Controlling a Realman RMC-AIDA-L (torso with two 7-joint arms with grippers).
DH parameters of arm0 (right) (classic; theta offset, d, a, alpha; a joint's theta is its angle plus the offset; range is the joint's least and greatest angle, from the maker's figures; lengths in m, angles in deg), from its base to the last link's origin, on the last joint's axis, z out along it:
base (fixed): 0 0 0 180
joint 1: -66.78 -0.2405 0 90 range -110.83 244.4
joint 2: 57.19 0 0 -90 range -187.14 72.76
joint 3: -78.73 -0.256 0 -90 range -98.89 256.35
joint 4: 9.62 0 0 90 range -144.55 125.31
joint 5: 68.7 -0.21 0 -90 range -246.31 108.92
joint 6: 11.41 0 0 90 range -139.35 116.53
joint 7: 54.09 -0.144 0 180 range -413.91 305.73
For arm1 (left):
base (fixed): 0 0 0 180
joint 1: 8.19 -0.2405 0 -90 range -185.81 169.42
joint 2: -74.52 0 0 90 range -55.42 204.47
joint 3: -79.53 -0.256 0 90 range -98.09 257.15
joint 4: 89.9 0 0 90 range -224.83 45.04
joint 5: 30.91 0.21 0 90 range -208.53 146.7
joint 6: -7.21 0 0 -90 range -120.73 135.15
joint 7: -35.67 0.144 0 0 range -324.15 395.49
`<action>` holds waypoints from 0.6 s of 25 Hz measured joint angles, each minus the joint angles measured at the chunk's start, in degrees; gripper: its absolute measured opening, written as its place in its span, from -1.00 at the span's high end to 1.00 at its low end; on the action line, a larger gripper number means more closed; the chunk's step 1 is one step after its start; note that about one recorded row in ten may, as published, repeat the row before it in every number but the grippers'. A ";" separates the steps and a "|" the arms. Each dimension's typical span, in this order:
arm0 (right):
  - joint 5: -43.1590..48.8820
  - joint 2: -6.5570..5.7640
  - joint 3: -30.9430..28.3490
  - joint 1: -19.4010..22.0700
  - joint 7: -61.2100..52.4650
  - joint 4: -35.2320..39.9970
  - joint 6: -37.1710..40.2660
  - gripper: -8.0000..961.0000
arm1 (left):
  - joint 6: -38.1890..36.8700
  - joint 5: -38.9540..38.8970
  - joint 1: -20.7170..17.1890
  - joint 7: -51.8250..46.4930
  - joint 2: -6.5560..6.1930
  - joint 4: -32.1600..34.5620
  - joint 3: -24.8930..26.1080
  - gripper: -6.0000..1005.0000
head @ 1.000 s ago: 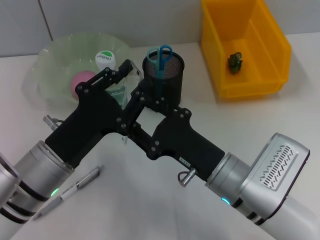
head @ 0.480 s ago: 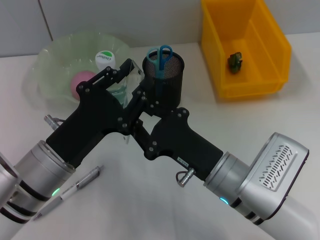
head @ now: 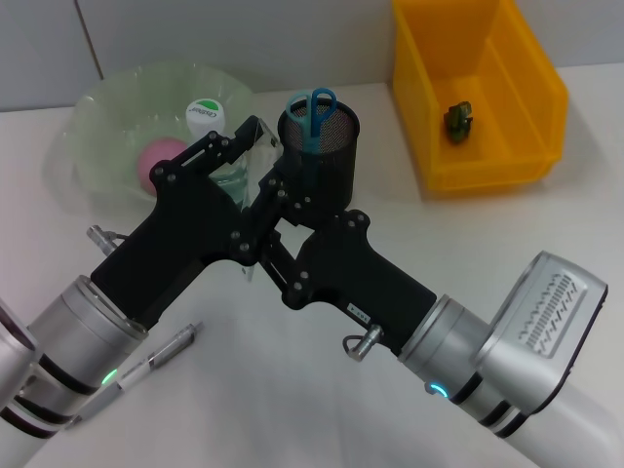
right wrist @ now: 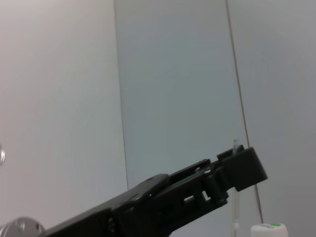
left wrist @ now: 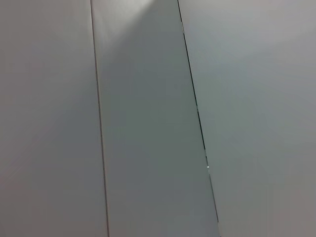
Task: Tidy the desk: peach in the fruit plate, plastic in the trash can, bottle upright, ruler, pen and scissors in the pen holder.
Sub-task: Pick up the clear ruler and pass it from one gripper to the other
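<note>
From the head camera I see both arms crossed over the middle of the table, their black gripper bodies meeting just in front of the pen holder. The left gripper reaches toward the fruit plate and has a clear ruler at its tip, tilted up beside the pen holder's rim. The right gripper lies close against the left one near the holder's base. The left fingers are most likely clamped on the ruler, and the right fingers are partly open and closing.

The blue-handled scissors stand in the black mesh pen holder. The pink peach sits in the pale green fruit plate, and the bottle, with its white and green cap, shows beside it, partly hidden by the left gripper. The pen lies on the table close to the left arm's wrist. The yellow trash can stands well apart on the right with a small dark green piece of plastic inside.

The left wrist camera shows only wall panels. The right wrist camera shows the left gripper's black body against the wall and the bottle cap.
</note>
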 joint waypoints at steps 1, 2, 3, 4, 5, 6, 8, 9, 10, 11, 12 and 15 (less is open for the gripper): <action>0.00 0.00 -0.01 -0.01 -1.22 0.05 0.01 0.43 | 0.00 0.00 0.00 0.00 0.00 0.00 0.00 0.21; 0.00 0.00 -0.01 -0.03 -2.17 0.13 0.01 0.43 | 0.00 0.00 0.00 0.00 0.00 0.00 0.00 0.21; 0.00 0.00 -0.02 -0.04 -2.59 0.17 0.05 0.43 | 0.00 0.00 0.03 0.01 0.00 0.00 -0.17 0.21; 0.00 0.00 -0.02 -0.04 -2.81 0.19 0.09 0.44 | 0.02 0.00 0.11 0.01 0.00 0.00 -0.27 0.21; 0.00 0.00 -0.02 -0.03 -2.82 0.19 0.16 0.45 | 0.02 0.00 0.11 0.01 0.00 0.00 -0.27 0.21; 0.00 0.00 -0.02 -0.02 -2.82 0.20 0.20 0.46 | 0.02 0.00 0.11 0.01 0.00 0.00 -0.27 0.21; 0.00 0.00 -0.02 0.01 -2.79 0.21 0.23 0.49 | 0.29 0.00 0.37 0.01 0.00 0.00 -0.61 0.21; 0.00 0.00 -0.02 0.01 -2.67 0.21 0.24 0.50 | 0.31 0.00 0.40 0.01 0.00 0.00 -0.64 0.21; 0.00 0.00 -0.02 0.02 -2.62 0.21 0.24 0.51 | 0.31 0.00 0.40 0.01 0.00 0.00 -0.64 0.21; 0.00 0.00 -0.02 0.02 -2.59 0.20 0.23 0.52 | 0.31 0.00 0.45 -0.01 0.00 0.00 -0.65 0.21; 0.00 0.00 -0.02 0.03 -2.57 0.18 0.22 0.53 | 0.31 -0.01 0.46 -0.02 0.00 0.00 -0.65 0.21; -0.01 0.00 -0.14 0.05 -2.51 0.17 0.10 0.57 | 0.32 -0.05 0.46 -0.02 0.00 0.00 -0.64 0.21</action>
